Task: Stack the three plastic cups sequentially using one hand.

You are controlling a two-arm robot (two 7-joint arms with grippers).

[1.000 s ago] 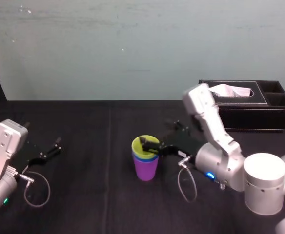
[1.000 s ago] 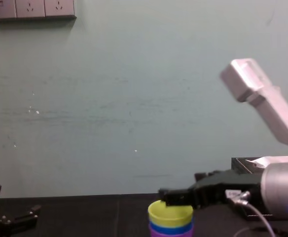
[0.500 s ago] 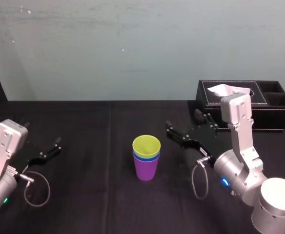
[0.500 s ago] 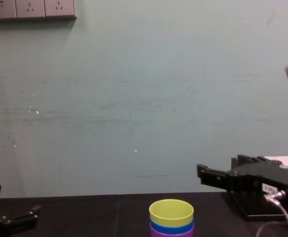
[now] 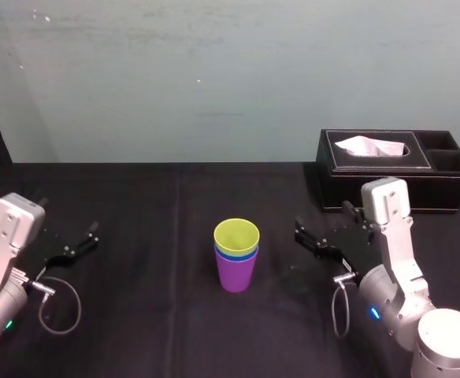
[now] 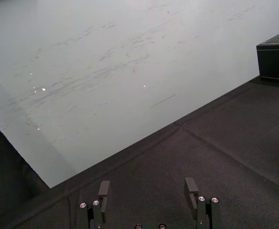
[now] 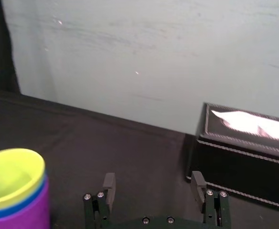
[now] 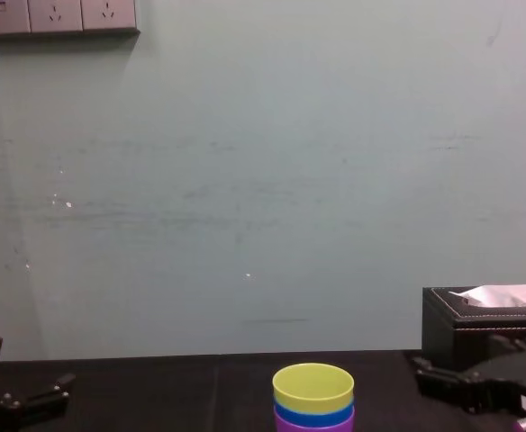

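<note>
Holds the black two-finger right gripper (image 5: 323, 219) wide open and empty, low over the black surface (image 5: 151, 315), apart from the stack at its left: yellow-green plastic tumbler (image 5: 236, 235) nested in the blue tumbler (image 5: 235, 254), that in the purple tumbler (image 5: 235, 274) (all upright, mid-surface). Rests the left gripper (image 6: 147, 188), also open, far left.

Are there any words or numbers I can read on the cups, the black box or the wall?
No text can be read anywhere in these pictures.
Stacked cups: plain colours, no print.
Black tissue box: no label or brand shows.
Wall sockets: any marks on them are too small to read.
</note>
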